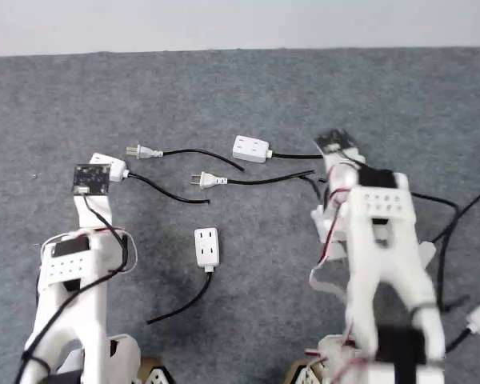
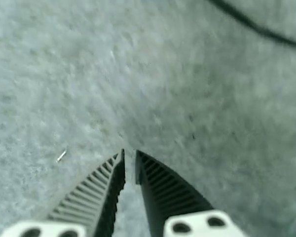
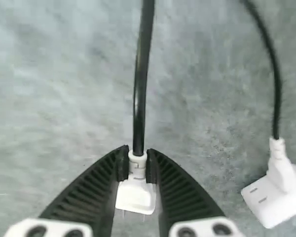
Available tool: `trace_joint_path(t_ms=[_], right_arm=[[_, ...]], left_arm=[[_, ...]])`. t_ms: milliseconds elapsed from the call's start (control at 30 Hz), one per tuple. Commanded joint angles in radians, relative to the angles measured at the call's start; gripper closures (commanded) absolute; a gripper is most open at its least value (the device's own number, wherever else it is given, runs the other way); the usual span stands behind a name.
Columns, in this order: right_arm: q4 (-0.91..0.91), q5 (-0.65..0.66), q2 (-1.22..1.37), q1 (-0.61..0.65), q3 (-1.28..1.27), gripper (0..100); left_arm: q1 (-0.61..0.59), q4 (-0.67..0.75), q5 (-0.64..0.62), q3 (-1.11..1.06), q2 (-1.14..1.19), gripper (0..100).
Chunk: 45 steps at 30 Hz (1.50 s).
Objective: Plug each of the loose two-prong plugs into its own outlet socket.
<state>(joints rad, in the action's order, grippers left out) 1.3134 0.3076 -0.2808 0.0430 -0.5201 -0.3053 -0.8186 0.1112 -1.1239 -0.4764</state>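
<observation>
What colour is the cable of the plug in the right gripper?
Black. The cable shows best in the right wrist view.

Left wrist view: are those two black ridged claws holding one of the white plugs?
No, the left gripper has its black ridged fingers nearly together, with only grey carpet showing between and around them.

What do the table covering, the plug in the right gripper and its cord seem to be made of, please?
Table covering: probably grey felt or short-pile carpet, as it looks fuzzy, mottled and matte.
Plug: white moulded plastic, smooth and slightly glossy.
Cord: black rubber or vinyl sheath, smooth with a faint sheen.
</observation>
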Motion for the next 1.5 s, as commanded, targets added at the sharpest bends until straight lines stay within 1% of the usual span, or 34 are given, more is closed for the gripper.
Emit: trace_joint_path(t_ms=[0,100,167,233,300,400,500,633,733,933,1000,1133,1233,1367,1467], right_arm=[[0.056,-0.072,-0.259,0.18,0.04,99.1],[0.048,-0.11,-0.378,0.349,0.037,99.1],[0.035,-0.137,-0.418,0.438,0.049,99.1],[0.024,-0.15,-0.426,0.501,0.061,99.1],[-0.007,-0.157,-0.424,0.544,0.054,99.1],[-0.074,-0.161,-0.427,0.568,0.017,99.1],[-0.147,-0.198,-0.43,0.599,-0.029,99.1],[-0.203,-0.229,-0.433,0.667,-0.072,99.1],[-0.269,-0.249,-0.426,0.708,-0.135,99.1],[-0.45,-0.267,-0.424,0.713,-0.298,99.1],[-0.47,-0.267,-0.424,0.713,-0.318,99.1],[-0.475,-0.311,-0.424,0.713,-0.321,99.1],[-0.478,-0.315,-0.424,0.711,-0.321,99.1],[-0.498,-0.316,-0.415,0.71,-0.322,99.1],[-0.518,-0.321,-0.372,0.711,-0.318,99.1]], left_arm=[[0.012,-0.061,0.028,0.12,0.092,99],[0.025,-0.137,0.121,0.22,0.219,99],[0.063,-0.215,0.218,0.283,0.296,99],[0.11,-0.269,0.33,0.321,0.356,99],[0.155,-0.298,0.431,0.338,0.385,99],[0.213,-0.311,0.575,0.323,0.382,99],[0.232,-0.338,0.677,0.314,0.368,99],[0.275,-0.336,0.687,0.32,0.371,99],[0.311,-0.331,0.672,0.32,0.371,99],[0.347,-0.333,0.669,0.314,0.362,99],[0.347,-0.336,0.669,0.314,0.362,99],[0.344,-0.338,0.669,0.311,0.342,99],[0.347,-0.328,0.669,0.257,0.275,99],[0.354,-0.256,0.669,0.137,0.129,99],[0.394,-0.213,0.669,0.033,0.008,99]])
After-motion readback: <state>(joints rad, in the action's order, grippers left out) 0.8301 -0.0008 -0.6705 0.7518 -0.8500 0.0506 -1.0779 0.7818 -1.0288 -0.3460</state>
